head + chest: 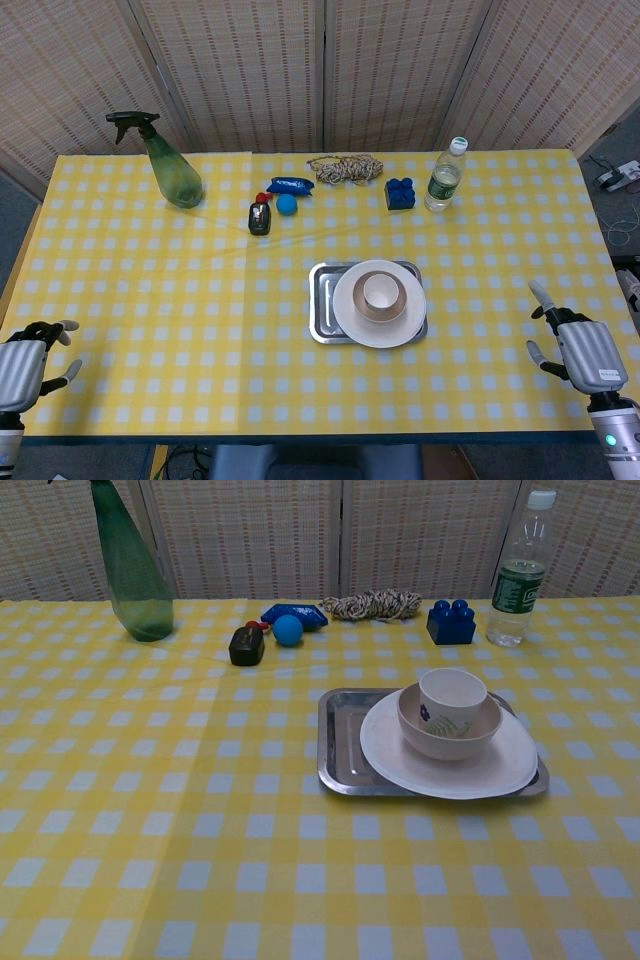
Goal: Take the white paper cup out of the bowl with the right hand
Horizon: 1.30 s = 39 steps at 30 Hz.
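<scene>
A white paper cup with a plant motif stands upright inside a cream bowl. The bowl sits on a white plate, which rests on a metal tray near the table's middle. My right hand hovers at the table's front right corner, fingers apart and holding nothing, well to the right of the bowl. My left hand sits at the front left corner, fingers loosely apart, empty. Neither hand appears in the chest view.
Along the back stand a green spray bottle, a dark small bottle, a blue ball, a blue packet, a coil of rope, a blue block and a water bottle.
</scene>
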Available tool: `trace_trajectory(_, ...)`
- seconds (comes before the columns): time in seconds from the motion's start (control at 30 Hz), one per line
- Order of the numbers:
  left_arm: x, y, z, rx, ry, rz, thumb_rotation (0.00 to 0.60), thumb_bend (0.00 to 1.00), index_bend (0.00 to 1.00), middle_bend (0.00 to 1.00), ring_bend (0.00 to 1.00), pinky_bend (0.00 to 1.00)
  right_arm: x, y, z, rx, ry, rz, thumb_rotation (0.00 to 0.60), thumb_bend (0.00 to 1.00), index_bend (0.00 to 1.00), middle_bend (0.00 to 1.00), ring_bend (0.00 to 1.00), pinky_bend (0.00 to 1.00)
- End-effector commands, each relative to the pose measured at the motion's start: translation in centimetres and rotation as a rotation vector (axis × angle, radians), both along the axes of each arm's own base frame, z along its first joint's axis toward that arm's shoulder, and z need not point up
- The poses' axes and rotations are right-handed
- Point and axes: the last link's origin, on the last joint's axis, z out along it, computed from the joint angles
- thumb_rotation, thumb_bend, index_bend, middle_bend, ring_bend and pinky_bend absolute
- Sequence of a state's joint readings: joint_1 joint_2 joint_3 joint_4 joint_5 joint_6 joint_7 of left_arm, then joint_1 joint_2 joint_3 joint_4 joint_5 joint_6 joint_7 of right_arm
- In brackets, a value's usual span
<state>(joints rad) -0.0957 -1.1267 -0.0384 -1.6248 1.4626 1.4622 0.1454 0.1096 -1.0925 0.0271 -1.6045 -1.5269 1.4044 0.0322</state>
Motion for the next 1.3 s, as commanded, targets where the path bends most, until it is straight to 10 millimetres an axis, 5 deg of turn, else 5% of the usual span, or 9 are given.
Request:
trace_trajectory(0.03,0.0,0.0,0.1,0.002,-0.001,0.001,0.600,0.26,0.41,0.48,0.32,0.43,0.0,0.0,-0.1,0.003,0.001,0.001,0.600,0.31,0.02,0.37,0.36,0.48)
trace_trajectory(0.23,0.0,0.0,0.3,0.005,-0.012,0.005,0.600,0.26,0.41,0.48,0.32,0.43,0.1,-0.7,-0.5,-0.010,-0.002,0.021,0.600,0.29,0.16,0.42,0.40,0.54)
trace_trajectory(0.43,0.2,-0.1,1.0,0.023,-0.035,-0.010,0.600,0.26,0.41,0.48,0.32,0.43,2.8,-3.6,-1.5,0.012,0.067,0.106,0.600,0.21,0.27,0.76,0.82,0.87)
trace_trajectory(0.57,0.5,-0.3,1.3,0.027,-0.050,-0.025,0.600,0.26,0.41,0.48,0.32,0.43,6.0,-5.9,-2.7,0.017,0.127,0.195,0.600,0.20,0.43,0.99,1.00,1.00)
trace_trajectory(0.9,0.3,-0.7,2.9,0.072,-0.093,-0.024,0.600,0.26,0.41,0.48,0.32,0.43,12.1,-8.2,-8.0,0.152,0.229,0.289,0.600,0.20,0.47,1.00,1.00,1.00)
trace_trajectory(1.3,0.3,-1.1,4.3,0.105,-0.127,-0.026,0.600,0.26,0.41,0.48,0.32,0.43,15.2,-9.9,-12.3,0.206,0.287,0.299,0.600,0.20,0.47,1.00,1.00,1.00)
